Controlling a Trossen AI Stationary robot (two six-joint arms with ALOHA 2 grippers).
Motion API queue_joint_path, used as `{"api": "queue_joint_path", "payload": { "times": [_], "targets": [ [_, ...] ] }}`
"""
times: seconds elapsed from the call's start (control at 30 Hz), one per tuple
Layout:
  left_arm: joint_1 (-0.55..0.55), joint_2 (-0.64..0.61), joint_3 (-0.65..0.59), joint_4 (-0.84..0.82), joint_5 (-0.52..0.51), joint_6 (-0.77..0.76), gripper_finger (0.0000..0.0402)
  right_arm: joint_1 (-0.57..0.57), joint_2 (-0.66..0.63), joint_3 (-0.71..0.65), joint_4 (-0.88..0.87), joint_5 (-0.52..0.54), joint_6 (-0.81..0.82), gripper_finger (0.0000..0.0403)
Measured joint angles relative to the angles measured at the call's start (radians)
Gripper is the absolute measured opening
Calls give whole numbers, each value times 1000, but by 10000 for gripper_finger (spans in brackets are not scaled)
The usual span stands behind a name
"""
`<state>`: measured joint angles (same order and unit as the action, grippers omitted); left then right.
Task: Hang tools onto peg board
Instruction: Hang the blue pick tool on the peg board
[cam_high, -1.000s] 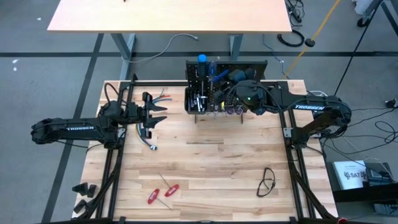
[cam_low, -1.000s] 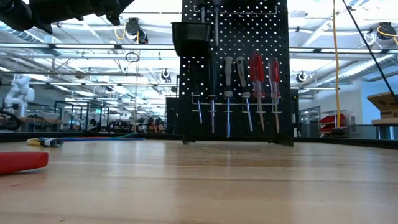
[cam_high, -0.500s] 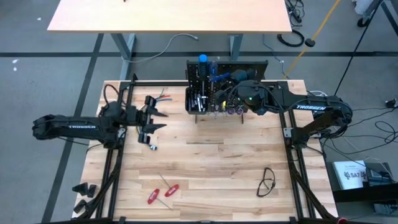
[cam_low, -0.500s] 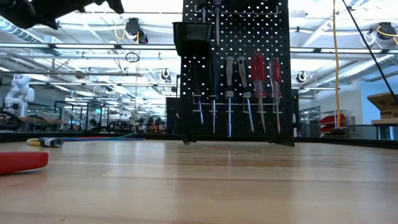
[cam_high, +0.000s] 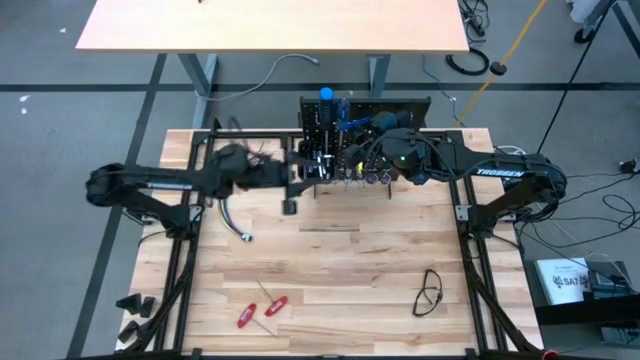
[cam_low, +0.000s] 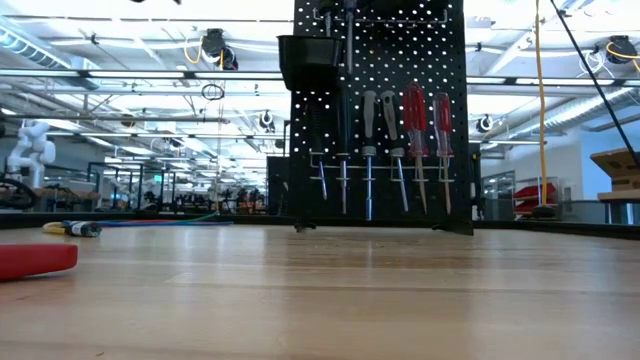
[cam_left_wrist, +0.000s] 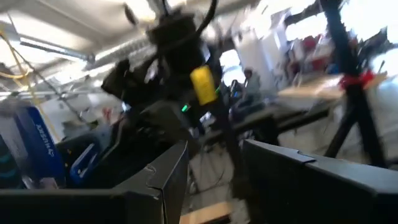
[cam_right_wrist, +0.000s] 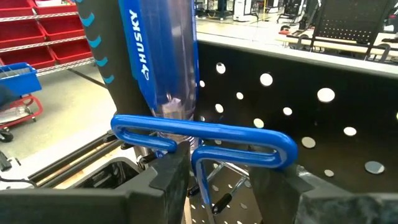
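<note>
The black peg board (cam_low: 380, 110) stands at the table's far edge, and grey- and red-handled screwdrivers (cam_low: 412, 125) hang on its front by their hooks. A blue clear-handled screwdriver (cam_right_wrist: 165, 56) stands upright in a blue wire hook (cam_right_wrist: 205, 137) at the board's top. My right gripper (cam_right_wrist: 217, 180) is open, with a finger on either side just below that hook. My left gripper (cam_high: 293, 185) is open and holds nothing. It hovers by the board's left end and faces the right arm (cam_left_wrist: 174, 74). Two red-handled tools (cam_high: 260, 310) lie near the table's front edge.
A bundle of coloured wires (cam_high: 235, 220) lies on the table's left part. A black loop (cam_high: 430, 292) lies at the front right. A small black bin (cam_low: 305, 60) sits on the board's upper left. Bare wood (cam_high: 350, 260) spreads across the table's middle.
My left gripper has swung from the table's left side toward the peg board's left end. It has also risen, leaving the top of the low view. The right arm has stayed at the board's top.
</note>
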<state>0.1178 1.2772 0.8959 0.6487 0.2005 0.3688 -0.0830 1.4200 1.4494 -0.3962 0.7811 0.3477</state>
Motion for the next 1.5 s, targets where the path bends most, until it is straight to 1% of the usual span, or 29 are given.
{"api": "queue_joint_path", "payload": {
  "times": [0.1, 0.23, 0.37, 0.47, 0.57, 0.7, 0.8, 1.1, 1.23, 1.37, 1.5],
  "targets": [
    [40, 79, 82, -44, 1, 24, 160, 0, 0, 0, 0, 0, 0, 148],
    [88, 144, 133, -55, 0, 40, 159, 0, 0, 0, 0, -3, 0, 148],
    [112, 162, 165, -40, 29, 62, 160, -1, -1, 0, 0, -14, 0, 148],
    [121, 172, 180, -28, 32, 65, 160, -1, -1, 0, 0, -16, -2, 148],
    [126, 190, 211, -35, 34, 65, 159, -1, -1, 0, 0, -17, -6, 148],
    [131, 234, 253, -85, 36, 83, 160, -1, -1, 0, 0, -19, -8, 148],
    [137, 260, 261, -93, 34, 83, 160, -1, -1, 0, 1, -20, -8, 148],
    [144, 261, 266, -62, 29, 83, 160, 0, -1, 0, 1, -21, -17, 148],
    [142, 260, 266, -50, -40, 75, 160, 0, 0, 0, 2, -21, -19, 148],
    [134, 260, 266, -51, -87, 62, 160, 0, 0, 0, 3, -22, -19, 148],
    [134, 260, 265, -48, -98, 58, 160, 0, 0, 0, 3, -21, -23, 148]
  ]
}}
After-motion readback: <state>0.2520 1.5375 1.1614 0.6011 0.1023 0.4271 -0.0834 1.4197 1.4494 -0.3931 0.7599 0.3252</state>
